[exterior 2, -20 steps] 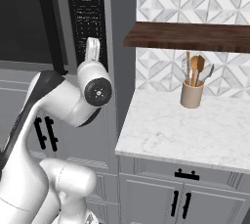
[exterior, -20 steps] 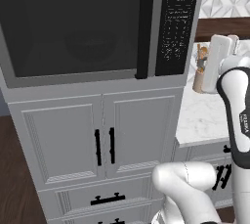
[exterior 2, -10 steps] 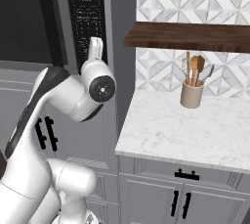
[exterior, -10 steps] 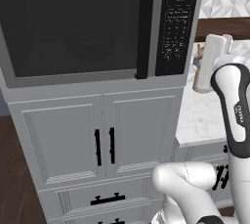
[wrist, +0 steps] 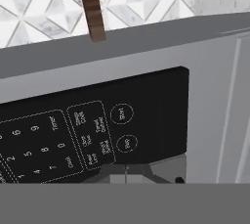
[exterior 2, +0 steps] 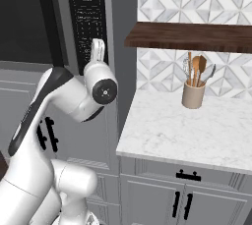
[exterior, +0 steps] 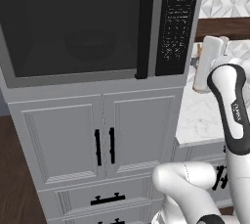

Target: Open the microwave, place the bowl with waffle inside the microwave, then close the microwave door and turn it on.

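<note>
Black keypad panel (wrist: 93,135) faces the gripper (wrist: 126,179), whose 2 fingers are pinched together on nothing, tips just short of the round buttons (wrist: 121,114) at the panel's edge. Hand sits beside the microwave (exterior: 97,27), near the panel's lower end. Microwave door (exterior: 73,27) looks closed; a bowl (exterior: 90,47) shows dimly behind the dark glass. Judgement: buttons are stiff, flat, shallow-travel; nothing to grasp, so a square push with the closed fingertips suits, avoiding neighbouring keys.
</note>
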You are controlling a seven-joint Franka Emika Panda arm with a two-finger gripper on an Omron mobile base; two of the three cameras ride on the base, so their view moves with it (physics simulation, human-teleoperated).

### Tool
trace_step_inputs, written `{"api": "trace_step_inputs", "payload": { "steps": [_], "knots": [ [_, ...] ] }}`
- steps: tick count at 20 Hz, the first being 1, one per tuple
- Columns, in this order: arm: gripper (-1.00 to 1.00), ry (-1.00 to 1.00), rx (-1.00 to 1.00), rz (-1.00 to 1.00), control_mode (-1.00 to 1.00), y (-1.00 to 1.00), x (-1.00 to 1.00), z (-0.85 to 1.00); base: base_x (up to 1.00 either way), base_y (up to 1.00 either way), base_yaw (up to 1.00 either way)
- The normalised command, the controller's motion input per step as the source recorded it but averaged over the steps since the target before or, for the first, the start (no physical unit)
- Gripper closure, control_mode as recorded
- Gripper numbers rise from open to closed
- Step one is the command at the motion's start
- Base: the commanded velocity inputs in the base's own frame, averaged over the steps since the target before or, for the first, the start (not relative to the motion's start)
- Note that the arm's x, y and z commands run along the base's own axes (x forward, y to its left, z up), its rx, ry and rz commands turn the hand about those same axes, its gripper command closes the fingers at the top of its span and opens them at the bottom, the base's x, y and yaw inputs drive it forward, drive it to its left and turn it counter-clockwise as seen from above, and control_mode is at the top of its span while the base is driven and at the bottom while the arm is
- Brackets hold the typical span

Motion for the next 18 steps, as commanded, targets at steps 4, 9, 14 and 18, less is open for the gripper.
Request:
{"api": "trace_step_inputs", "payload": {
  "steps": [4,9,14,18],
  "knots": [
    [1.0,-0.01,-0.01,0.0,-1.0,0.12,0.19,-0.01,0.0,0.0,0.0],
    [1.0,0.0,0.0,0.0,-1.0,0.04,0.27,-0.02,0.0,0.0,0.0],
    [1.0,0.0,0.0,0.0,-1.0,0.0,0.26,-0.01,0.0,0.0,0.0],
    [1.0,0.0,0.0,0.0,-1.0,0.0,0.23,-0.09,0.0,0.0,0.0]
  ]
}}
